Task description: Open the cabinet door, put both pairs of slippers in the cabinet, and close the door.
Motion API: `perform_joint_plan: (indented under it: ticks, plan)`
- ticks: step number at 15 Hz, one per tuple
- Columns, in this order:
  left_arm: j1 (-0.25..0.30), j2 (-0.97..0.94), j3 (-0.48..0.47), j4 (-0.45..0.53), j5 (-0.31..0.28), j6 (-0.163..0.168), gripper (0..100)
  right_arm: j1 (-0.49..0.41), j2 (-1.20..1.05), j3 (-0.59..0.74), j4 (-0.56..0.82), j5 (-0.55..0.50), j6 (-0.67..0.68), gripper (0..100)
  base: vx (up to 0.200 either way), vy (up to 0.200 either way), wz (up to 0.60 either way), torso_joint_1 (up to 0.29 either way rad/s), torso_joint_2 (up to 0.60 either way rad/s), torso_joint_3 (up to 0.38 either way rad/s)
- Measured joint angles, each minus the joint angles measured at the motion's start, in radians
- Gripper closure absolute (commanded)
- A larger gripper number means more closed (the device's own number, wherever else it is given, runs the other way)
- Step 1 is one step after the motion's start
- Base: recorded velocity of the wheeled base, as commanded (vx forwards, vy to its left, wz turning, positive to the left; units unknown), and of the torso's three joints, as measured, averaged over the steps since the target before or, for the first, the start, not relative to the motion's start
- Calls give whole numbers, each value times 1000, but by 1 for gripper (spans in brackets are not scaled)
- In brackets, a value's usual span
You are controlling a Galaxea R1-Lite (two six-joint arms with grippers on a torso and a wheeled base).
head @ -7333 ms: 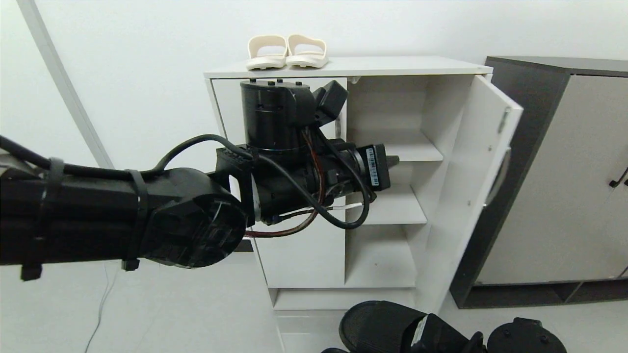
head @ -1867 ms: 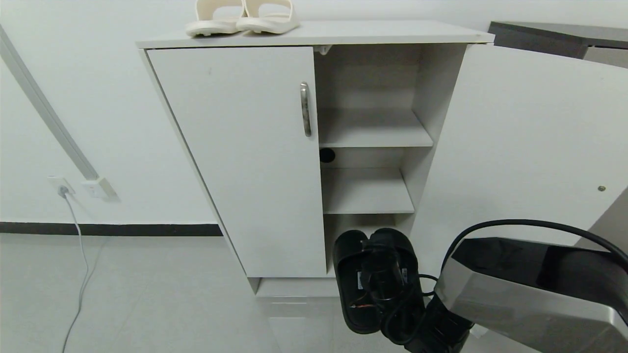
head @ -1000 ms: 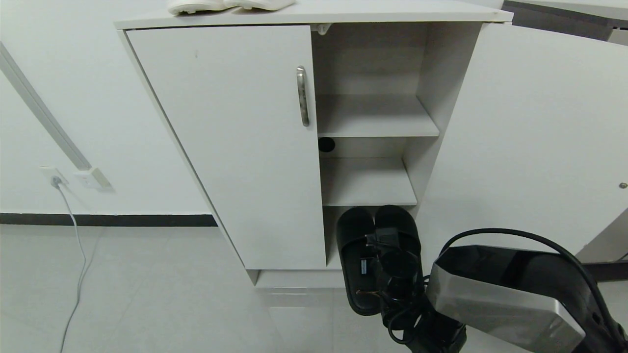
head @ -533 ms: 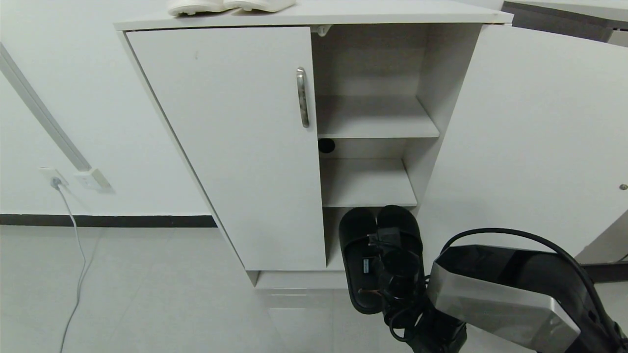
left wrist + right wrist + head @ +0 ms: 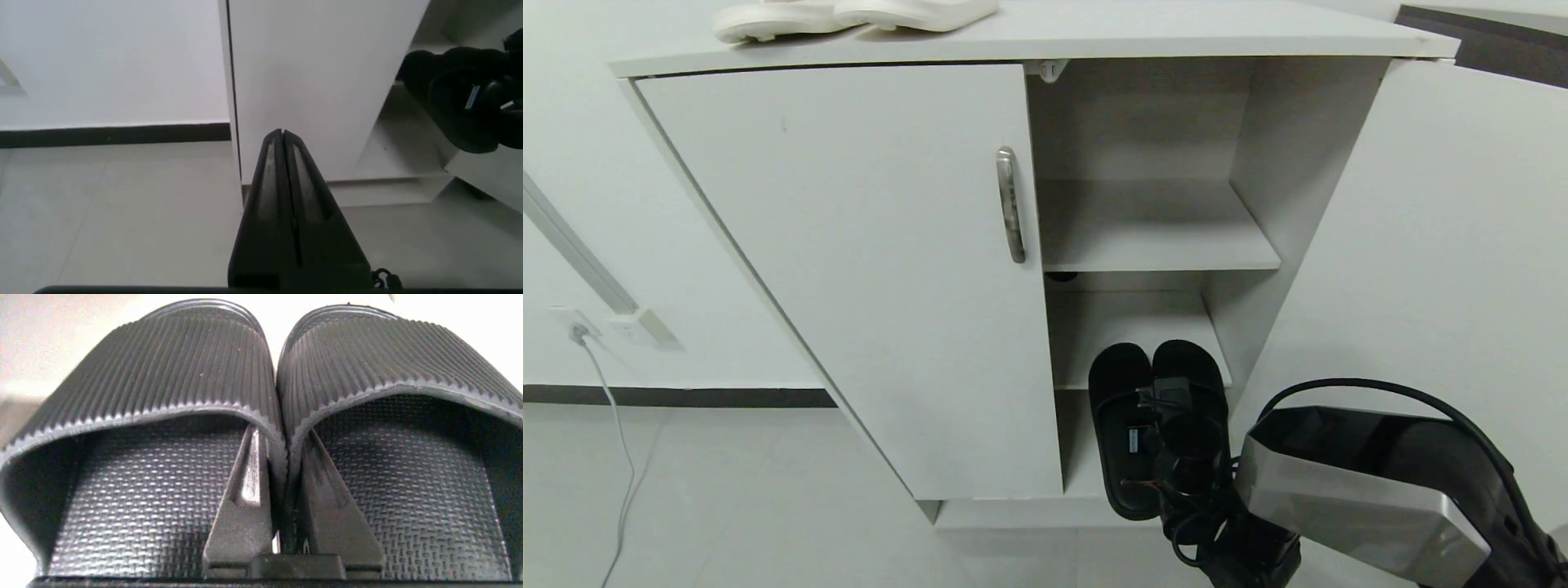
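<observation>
Clearly the biggest thing in play is the tall white laminate cabinet [image 5: 1176, 33]. Its flat right-hand door [image 5: 1445, 245] is swung wide, so that half stands open for loading, while the plain left-hand door [image 5: 849, 245] with its slim vertical metal handle [image 5: 1010, 204] is shut. Inside the open half, an upper white shelf [image 5: 1152, 229] and a middle white shelf [image 5: 1127, 322] sit above a bottom compartment [image 5: 1078, 457], and all three are bare. The pair of black ribbed rubber slippers [image 5: 1152, 408] hangs in front of that opening, side by side and toes toward the cabinet, lined up with the middle shelf's front edge and the bottom compartment. I cannot tell whether the toes are past the front edge yet. The right gripper [image 5: 279, 457] carries both at once: one finger sits inside each slipper, and the two clamp the adjoining strap walls between them, which keeps the pair together as a single load. The pair of cream moulded slide slippers [image 5: 849, 12] lies on the cabinet top above the shut door, not yet dealt with. The left gripper [image 5: 282, 143] is low over the floor before the shut door, fingers pressed together on nothing, probably parked out of the way.
</observation>
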Motion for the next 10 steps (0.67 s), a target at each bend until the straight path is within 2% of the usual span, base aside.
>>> perform_joint_plan:
  ticks: [1, 6, 10]
  plan:
    - [0, 0, 0, -1, 0, 0, 100, 0, 0, 0, 2, 0, 0, 100, 200, 0, 0, 7, -2, 2]
    - [0, 0, 0, 0, 1, 0, 100, -20, -4, -34, 57, 10, 0, 100, 0, 0, 0, 0, 0, 0]
    - [0, 0, 0, 0, 0, -4, 100, -48, -3, -146, 201, 39, 9, 100, 0, 0, 0, 0, 0, 0]
